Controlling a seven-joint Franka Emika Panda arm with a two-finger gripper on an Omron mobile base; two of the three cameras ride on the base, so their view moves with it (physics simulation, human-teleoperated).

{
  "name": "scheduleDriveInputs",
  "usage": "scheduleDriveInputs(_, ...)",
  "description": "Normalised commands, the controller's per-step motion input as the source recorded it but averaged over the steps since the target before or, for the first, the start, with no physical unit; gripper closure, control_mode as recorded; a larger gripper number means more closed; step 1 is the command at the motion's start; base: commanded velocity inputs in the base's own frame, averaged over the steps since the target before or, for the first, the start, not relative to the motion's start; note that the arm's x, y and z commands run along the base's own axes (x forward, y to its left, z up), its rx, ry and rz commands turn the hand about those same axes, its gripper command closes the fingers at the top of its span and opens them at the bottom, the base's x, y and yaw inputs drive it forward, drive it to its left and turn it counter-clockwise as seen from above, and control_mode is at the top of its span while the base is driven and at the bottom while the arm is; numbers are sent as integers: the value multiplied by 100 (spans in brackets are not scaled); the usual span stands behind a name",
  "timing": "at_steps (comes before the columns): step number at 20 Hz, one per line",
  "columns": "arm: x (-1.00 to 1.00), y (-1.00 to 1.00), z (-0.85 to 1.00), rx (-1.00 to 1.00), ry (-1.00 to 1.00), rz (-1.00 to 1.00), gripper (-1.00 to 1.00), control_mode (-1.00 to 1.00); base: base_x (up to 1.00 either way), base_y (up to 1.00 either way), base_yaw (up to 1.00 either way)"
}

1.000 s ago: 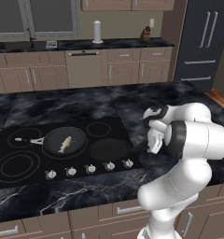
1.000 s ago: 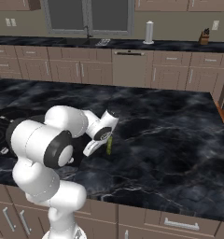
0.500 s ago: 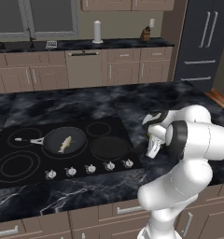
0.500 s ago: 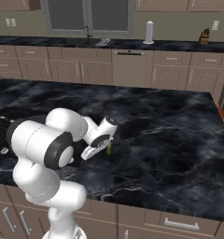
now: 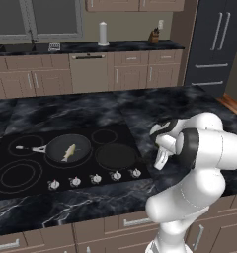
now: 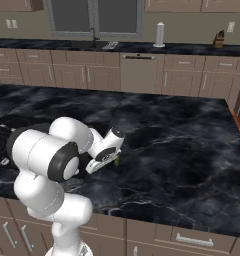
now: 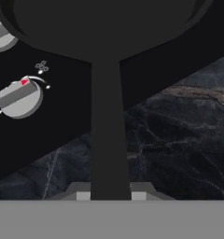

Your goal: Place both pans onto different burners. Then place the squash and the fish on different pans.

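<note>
One pan [image 5: 67,148] sits on a burner at the cooktop's middle left, with the pale fish [image 5: 68,152] lying in it. The second pan [image 5: 115,156] rests over the right front burner. Its long handle [image 7: 109,140] runs straight down between my fingertips [image 7: 83,194]. My gripper [image 5: 159,162] hangs at the cooktop's right edge, shut on that handle. A green tip of the squash [image 6: 117,160] shows on the counter just behind the hand [image 6: 106,150]; the arm hides the remainder.
Bare burner rings [image 5: 14,175] lie at the left of the black cooktop [image 5: 7,190], and a smaller ring [image 5: 104,136] at the back. Silver knobs [image 5: 95,178] line its front edge, and one knob [image 7: 18,98] lies close to the handle. Dark marble counter [image 6: 182,150] stretches to the right.
My hand has sunk a little toward the counter, still gripping the handle. The second pan stays over the right front burner. The pan with the fish has not moved.
</note>
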Motion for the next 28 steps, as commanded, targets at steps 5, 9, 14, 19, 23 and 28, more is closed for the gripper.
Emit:
scheduleDriveInputs(5, 0, 0, -10, -1, 0, 0, 100, -100, 0, 0, 0)
scheduleDriveInputs(9, 0, 0, -2, 0, 0, 0, 100, -100, 0, 0, 0)
scheduleDriveInputs(14, 0, 1, -3, 0, 0, 0, -100, -100, 0, 0, 0)
scheduleDriveInputs(19, 0, 0, 0, 0, 0, 0, -100, -100, 0, 0, 0)
scheduleDriveInputs(23, 0, 1, 11, 0, 3, 0, -100, -100, 0, 0, 0)
scheduleDriveInputs(28, 0, 0, 40, 0, 5, -11, -100, -100, 0, 0, 0)
